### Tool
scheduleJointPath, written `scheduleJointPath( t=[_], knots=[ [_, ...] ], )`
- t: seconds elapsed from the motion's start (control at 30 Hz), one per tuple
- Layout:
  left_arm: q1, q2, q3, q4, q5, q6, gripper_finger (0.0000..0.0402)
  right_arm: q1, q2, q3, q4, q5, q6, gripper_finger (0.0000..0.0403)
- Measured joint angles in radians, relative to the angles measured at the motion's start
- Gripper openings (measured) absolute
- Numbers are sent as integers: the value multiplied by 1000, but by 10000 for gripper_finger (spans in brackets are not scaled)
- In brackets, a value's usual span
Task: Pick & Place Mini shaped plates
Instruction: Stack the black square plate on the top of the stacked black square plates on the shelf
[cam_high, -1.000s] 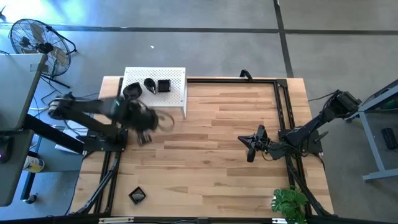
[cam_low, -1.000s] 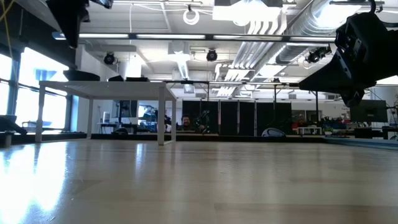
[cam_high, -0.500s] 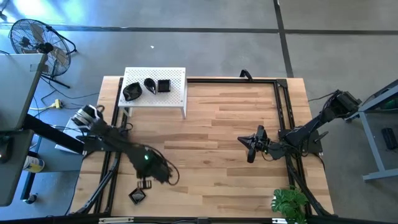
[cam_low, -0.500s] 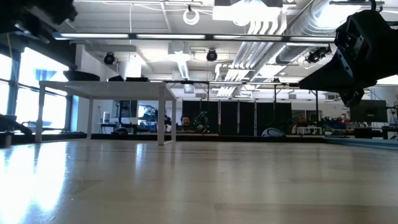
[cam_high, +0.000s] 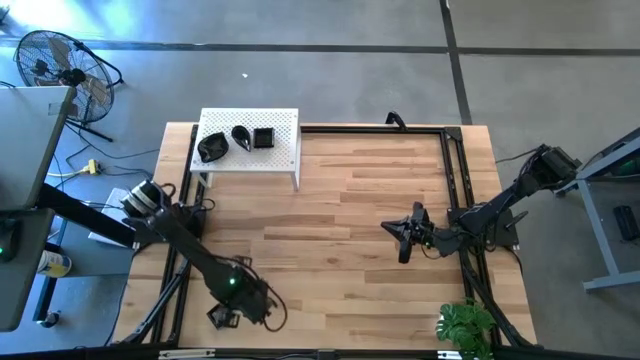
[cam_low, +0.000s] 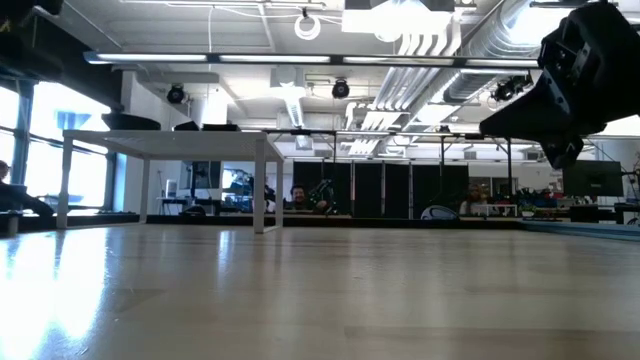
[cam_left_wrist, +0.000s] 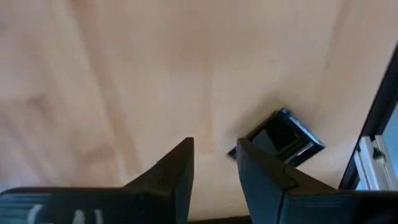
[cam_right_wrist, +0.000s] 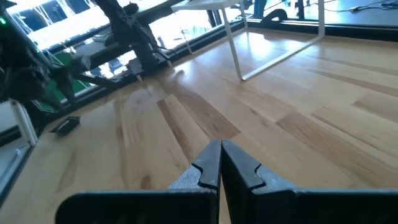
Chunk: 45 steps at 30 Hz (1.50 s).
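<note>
- Now my left gripper (cam_high: 232, 316) has swung from the white stand (cam_high: 282, 160) at the far left to the near-left corner, fingers (cam_left_wrist: 177, 171) spreading over the square plate (cam_high: 220, 314) there, so I judge pickup comes next.
- On the stand sit three black plates (cam_high: 238, 139).
- Right gripper (cam_high: 392, 230) waits mid-right, fingers pressed together.

A: What do the arms look like?
B: Both are dark, jointed links. The left arm (cam_high: 190, 250) carries a small green light and black cable loops.
A: And the fingers?
B: Flat, angular, matte black fingers (cam_left_wrist: 171, 177).
</note>
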Motion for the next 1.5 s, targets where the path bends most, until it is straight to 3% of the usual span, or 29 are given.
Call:
scheduleJointPath(
  t=[0.4, 0.83, 1.5],
  knots=[
    [-90, 154, -2, 100, 117, 156, 86, 0, 0, 0, 24, -13, -21, 0],
    [-115, 161, 0, 105, 56, 177, 83, 0, 0, 0, 26, -13, -21, 0],
    [-134, 169, -51, 129, 90, 181, 83, 1, 0, 0, 26, -13, -28, 0]
  ],
)
